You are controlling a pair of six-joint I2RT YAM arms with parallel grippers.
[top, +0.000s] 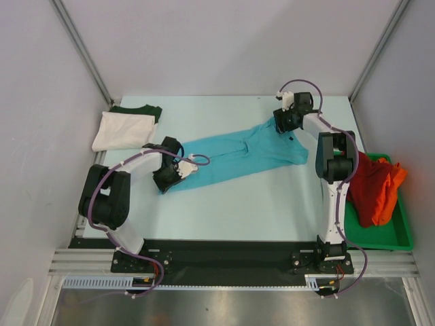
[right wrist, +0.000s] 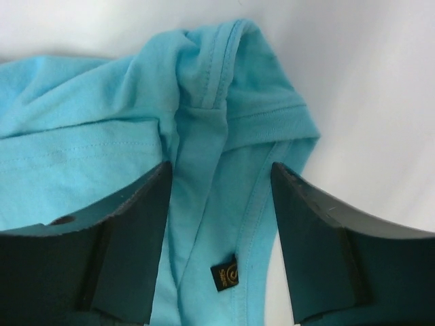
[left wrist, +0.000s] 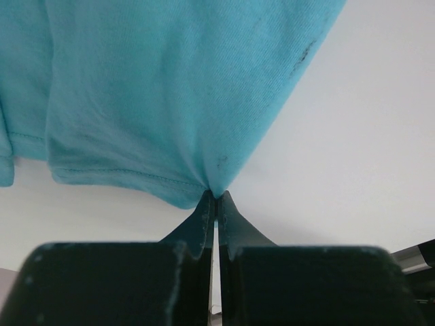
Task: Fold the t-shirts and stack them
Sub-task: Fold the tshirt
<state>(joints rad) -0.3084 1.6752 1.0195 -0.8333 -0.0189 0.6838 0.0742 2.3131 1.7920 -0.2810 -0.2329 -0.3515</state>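
Five t-shirts, two robot hands and one tray are seen from above on a pale surface [top: 238,217]. A turquoise t-shirt [top: 238,155] lies stretched out long and narrow in the middle. Far to its left lies a folded white t-shirt [top: 122,130]. It rests on a dark green t-shirt [top: 139,109] and covers most of it, so only a strip with the collar shows. To the right of the turquoise t-shirt, a green tray [top: 397,238] holds a red t-shirt [top: 367,190] and an orange t-shirt [top: 394,183]. They are bunched together and partly hidden by the right arm.

The left hand [left wrist: 215,197] is at the turquoise t-shirt's left end. Its fingers are closed tight, pinching a corner of the hem. The right hand [right wrist: 221,173] is at the opposite end, fingers spread wide on either side of the bunched collar, gripping nothing. A small dark label [right wrist: 224,277] lies between them, its print too small to read.
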